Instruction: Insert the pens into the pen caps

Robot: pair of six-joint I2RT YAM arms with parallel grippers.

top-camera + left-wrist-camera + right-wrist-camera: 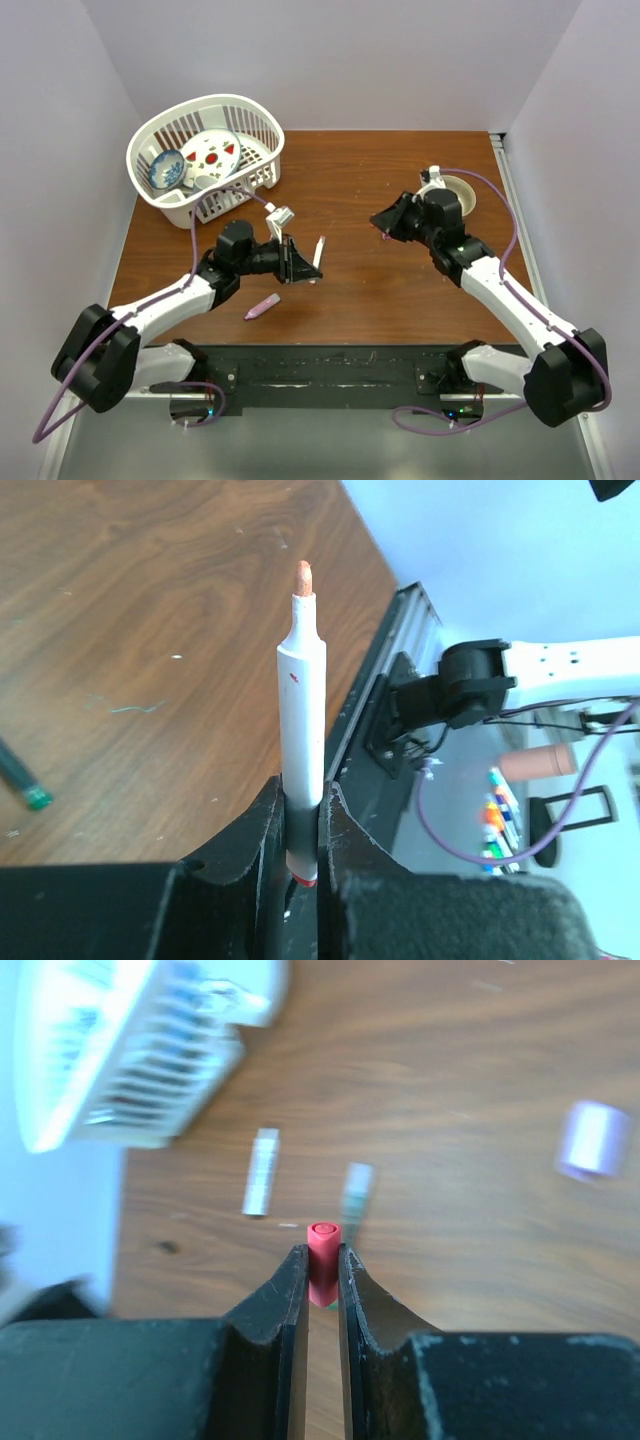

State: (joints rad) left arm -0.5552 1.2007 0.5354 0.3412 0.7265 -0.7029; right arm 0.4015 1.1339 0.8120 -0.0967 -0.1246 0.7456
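Currently left pincer clenched on slim white plastic marker, orange-red tip bare. Right pincer grasps short red tubular cap over brown wooden worktop. Thick pink marker lies on worktop beside left arm.

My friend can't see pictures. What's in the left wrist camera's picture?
The left gripper pinches a slim white marker with a bare orange-red tip, held over the brown wooden table. A dark pen with a green end lies at the left edge.
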